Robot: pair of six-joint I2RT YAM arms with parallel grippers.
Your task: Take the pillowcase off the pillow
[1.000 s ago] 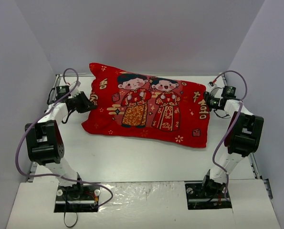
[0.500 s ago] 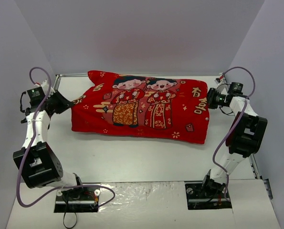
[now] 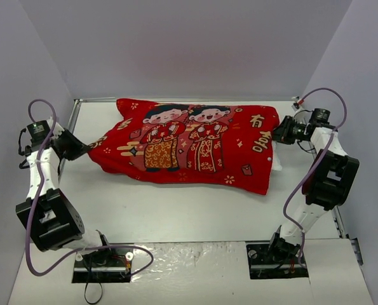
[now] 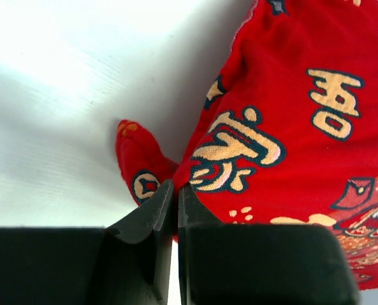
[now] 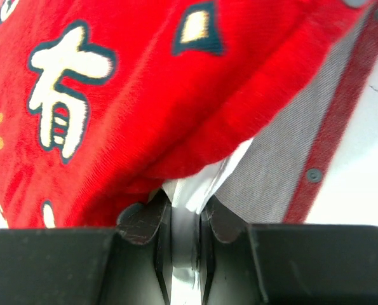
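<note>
The red pillowcase (image 3: 189, 143), printed with two cartoon figures, lies stretched across the table. My left gripper (image 3: 85, 151) is shut on its left corner; in the left wrist view the jaws (image 4: 176, 190) pinch red fabric (image 4: 290, 127). My right gripper (image 3: 276, 135) is at the case's right end. In the right wrist view it (image 5: 184, 202) is shut on a fold of the white pillow (image 5: 198, 181) that sticks out of the open mouth, under the red cloth (image 5: 144, 82) and its grey lining (image 5: 284, 159). A sliver of white pillow (image 3: 276, 162) shows at the lower right edge.
The white table (image 3: 189, 210) is enclosed by a grey back wall and side walls close to both arms. The arm bases (image 3: 103, 260) (image 3: 277, 254) stand at the near edge. Snap buttons (image 5: 313, 175) line the case's opening.
My left gripper has drawn the pillowcase's left corner further left and closed fully on it. The right gripper shifted right and back with the white fabric, and a sliver of pillow now shows.
</note>
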